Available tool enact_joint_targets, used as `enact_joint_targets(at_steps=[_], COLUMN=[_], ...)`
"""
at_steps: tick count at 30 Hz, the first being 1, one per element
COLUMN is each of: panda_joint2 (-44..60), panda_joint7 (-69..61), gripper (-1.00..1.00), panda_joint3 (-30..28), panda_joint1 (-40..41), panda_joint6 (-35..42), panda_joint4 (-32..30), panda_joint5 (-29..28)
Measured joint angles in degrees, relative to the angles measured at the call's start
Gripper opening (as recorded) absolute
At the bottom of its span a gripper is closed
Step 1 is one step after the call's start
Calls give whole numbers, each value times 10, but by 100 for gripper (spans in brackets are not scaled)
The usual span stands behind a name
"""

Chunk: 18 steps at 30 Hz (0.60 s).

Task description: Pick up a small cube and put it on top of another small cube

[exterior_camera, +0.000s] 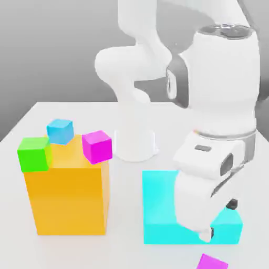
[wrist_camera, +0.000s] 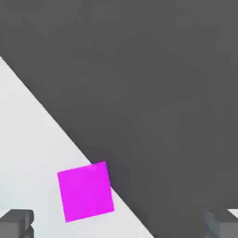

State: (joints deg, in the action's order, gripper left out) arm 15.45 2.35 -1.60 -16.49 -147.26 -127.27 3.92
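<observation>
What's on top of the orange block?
On or at the top of the orange block are a green cube, a blue cube and a magenta cube. They cover parts of its top.

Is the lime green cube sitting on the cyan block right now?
No, the lime green cube rests at a corner of the orange block, away from the cyan block.
</observation>
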Motion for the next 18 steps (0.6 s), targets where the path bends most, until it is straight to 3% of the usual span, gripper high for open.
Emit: enact_joint_targets(at_steps=[7,8,14,18], panda_joint2=[143,155,160,102], panda_joint7=[-29,-30,-30,-29], gripper=[0,-100,-100,-100], panda_joint3=[6,6,6,4], panda_joint1=[-8,-8,-8,-10], panda_joint6=[-78,-87,-91,-44], panda_joint4=[20,22,24,11], panda_joint5=[-27,-26,-26,-28])
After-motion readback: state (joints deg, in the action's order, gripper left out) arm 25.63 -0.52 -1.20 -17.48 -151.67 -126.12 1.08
